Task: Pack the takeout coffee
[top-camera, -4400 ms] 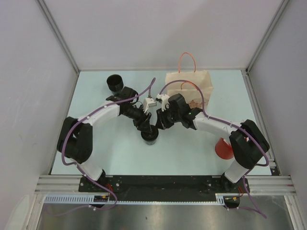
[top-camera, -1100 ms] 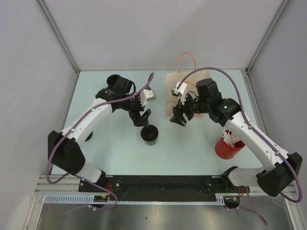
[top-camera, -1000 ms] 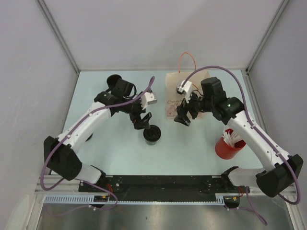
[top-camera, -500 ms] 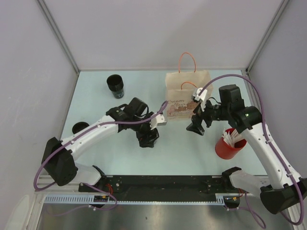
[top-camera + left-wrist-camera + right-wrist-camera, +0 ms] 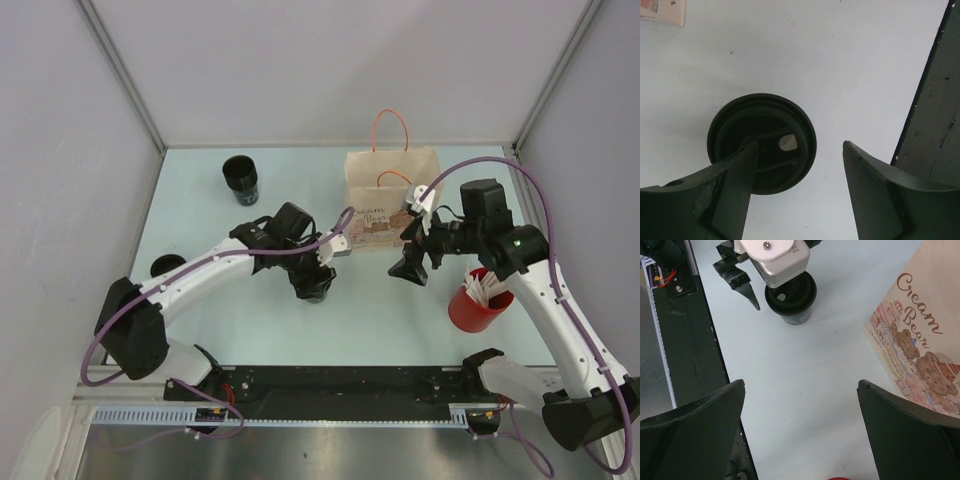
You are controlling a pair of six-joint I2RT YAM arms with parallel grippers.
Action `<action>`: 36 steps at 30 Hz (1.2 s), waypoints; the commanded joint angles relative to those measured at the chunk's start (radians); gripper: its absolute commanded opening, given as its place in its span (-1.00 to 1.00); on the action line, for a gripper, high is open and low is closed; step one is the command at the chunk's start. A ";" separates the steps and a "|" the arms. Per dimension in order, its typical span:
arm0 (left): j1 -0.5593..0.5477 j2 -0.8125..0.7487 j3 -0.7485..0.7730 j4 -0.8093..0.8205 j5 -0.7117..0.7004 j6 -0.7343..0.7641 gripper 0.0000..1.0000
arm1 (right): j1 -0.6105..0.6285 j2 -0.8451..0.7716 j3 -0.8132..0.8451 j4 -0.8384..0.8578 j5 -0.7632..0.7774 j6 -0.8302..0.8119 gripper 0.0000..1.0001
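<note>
The takeout coffee cup point(image 5: 762, 142), black with a black sip lid, stands upright on the pale table; it also shows as the cup point(image 5: 790, 297) in the right wrist view. My left gripper point(image 5: 800, 147) hangs just above it, open, with its left finger over the lid and the right finger off to the side over bare table. From above, that left gripper point(image 5: 312, 278) hides most of the cup point(image 5: 318, 293). The brown paper bag point(image 5: 390, 195) with orange handles stands behind. My right gripper point(image 5: 802, 385) is open and empty over the table between bag and cup.
A red cup point(image 5: 475, 305) of white sticks stands by the right arm. A second black cup point(image 5: 240, 178) is at the back left and a loose black lid point(image 5: 165, 267) lies at the left. The black base rail point(image 5: 935, 100) runs along the near edge.
My left gripper came from the back over the lidded cup and its jaws have widened. My right gripper drew away from the bag, to the right and up.
</note>
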 commanded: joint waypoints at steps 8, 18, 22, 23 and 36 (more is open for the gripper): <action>-0.041 0.022 -0.025 0.021 -0.031 -0.025 0.06 | -0.005 -0.038 -0.027 0.053 -0.021 0.007 1.00; -0.048 -0.026 -0.005 -0.033 -0.078 -0.002 -0.04 | -0.005 -0.040 -0.032 0.051 -0.023 0.004 0.99; -0.048 -0.052 -0.007 -0.036 -0.101 -0.001 0.04 | -0.005 -0.037 -0.035 0.053 -0.023 0.004 1.00; -0.048 -0.057 -0.010 -0.035 -0.103 -0.001 0.04 | -0.007 -0.037 -0.035 0.053 -0.023 0.004 0.99; -0.048 -0.028 -0.040 -0.022 -0.116 0.010 -0.17 | -0.007 -0.040 -0.038 0.056 -0.026 0.007 0.99</action>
